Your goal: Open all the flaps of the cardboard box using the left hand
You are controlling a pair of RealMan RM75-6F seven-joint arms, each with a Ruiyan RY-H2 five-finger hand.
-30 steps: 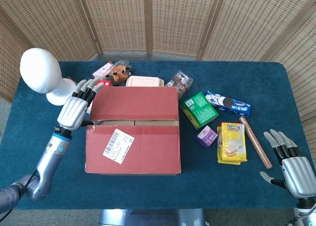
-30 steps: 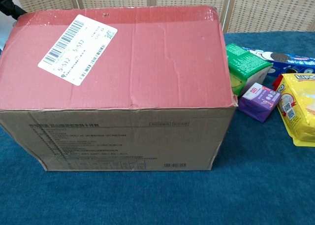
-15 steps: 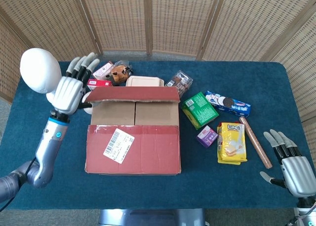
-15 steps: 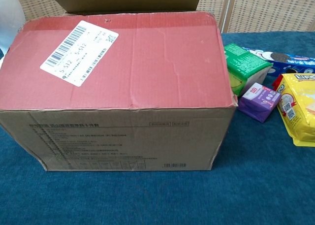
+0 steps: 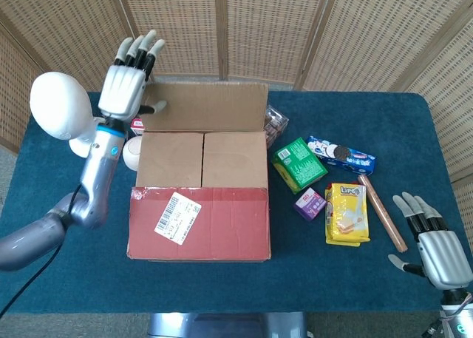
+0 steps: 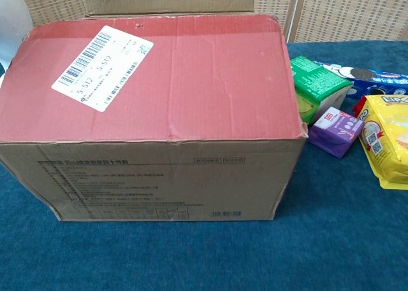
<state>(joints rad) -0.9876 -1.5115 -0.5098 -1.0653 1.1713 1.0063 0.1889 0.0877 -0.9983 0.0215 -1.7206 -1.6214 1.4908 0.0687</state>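
— At table centre, where's your box?
— Cardboard box [image 5: 199, 205] sits there, far flap [image 5: 211, 107] upright, near flap [image 5: 199, 214] closed. Your left hand [image 5: 127, 83], fingers spread, touches the flap at ten o'clock; right hand [image 5: 434, 245] rests open, four o'clock.

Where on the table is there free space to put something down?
Bare blue table lies in front of the cardboard box, from there toward the right hand, and along the far right behind the blue cookie pack. It is crowded right of the box around the yellow pack and behind the box.
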